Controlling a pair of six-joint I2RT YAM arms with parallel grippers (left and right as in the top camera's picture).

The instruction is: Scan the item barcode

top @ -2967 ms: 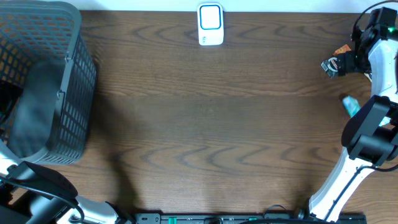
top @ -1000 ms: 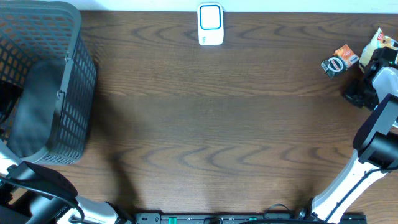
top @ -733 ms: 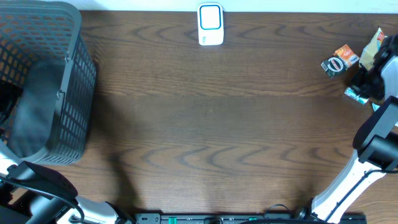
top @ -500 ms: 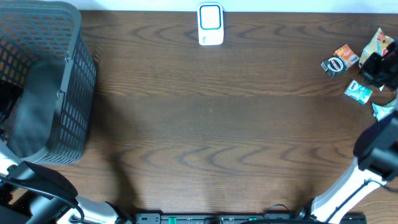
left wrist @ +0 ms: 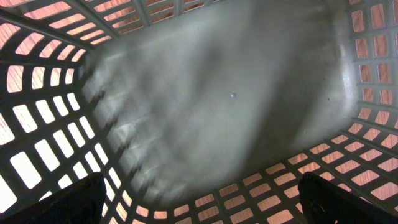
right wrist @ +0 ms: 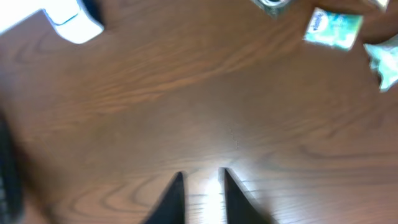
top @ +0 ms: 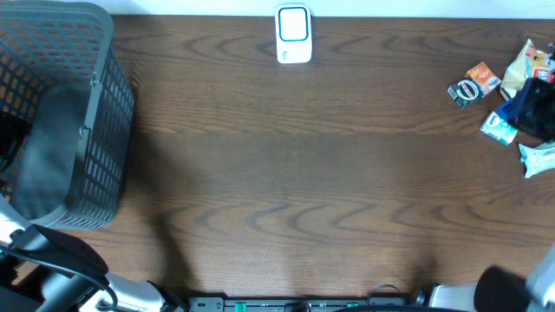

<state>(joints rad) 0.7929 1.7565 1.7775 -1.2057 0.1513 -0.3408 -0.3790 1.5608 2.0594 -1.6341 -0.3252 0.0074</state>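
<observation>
The white barcode scanner (top: pixel 293 35) stands at the table's far edge and shows again, blurred, as the scanner (right wrist: pixel 71 18) at the top left of the right wrist view. Small items lie at the far right: an orange-black one (top: pixel 473 84), a yellow packet (top: pixel 529 59), a teal packet (top: pixel 500 127) (right wrist: pixel 333 28) and a white-teal wrapper (top: pixel 538 156) (right wrist: pixel 384 62). My right gripper (right wrist: pixel 202 180) hangs over bare table with a narrow gap between its fingers and nothing in it. My left gripper (left wrist: pixel 205 202) is wide open inside the basket, holding nothing.
A dark grey mesh basket (top: pixel 87 130) stands at the far left. The dark blue-black shape (top: pixel 533 108) seen at the right edge among the items is my right gripper, raised high above the table. The right arm's blurred base (top: pixel 520 290) fills the near right corner.
The right arm has swung away from the items, uncovering the teal packet and white-teal wrapper on the table. Its jaws have parted slightly. The left arm has not moved.
</observation>
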